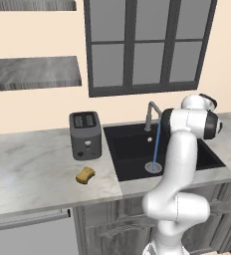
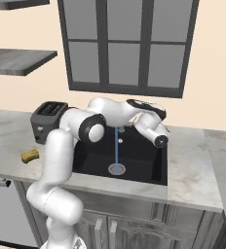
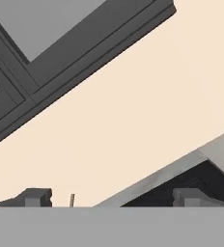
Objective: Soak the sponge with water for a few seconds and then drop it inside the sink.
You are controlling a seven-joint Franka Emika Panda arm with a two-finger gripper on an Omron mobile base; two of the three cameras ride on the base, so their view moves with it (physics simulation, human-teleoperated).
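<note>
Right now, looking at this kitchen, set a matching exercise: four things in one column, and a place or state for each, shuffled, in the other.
Things:
1. sponge
2. toaster
3. water
4. gripper

Descriptions:
A. falls from the faucet to the drain
B. open, holding nothing
C. lies on the counter, in front of the toaster
D. stands left of the sink

Pairs: 1-C, 2-D, 3-A, 4-B
</note>
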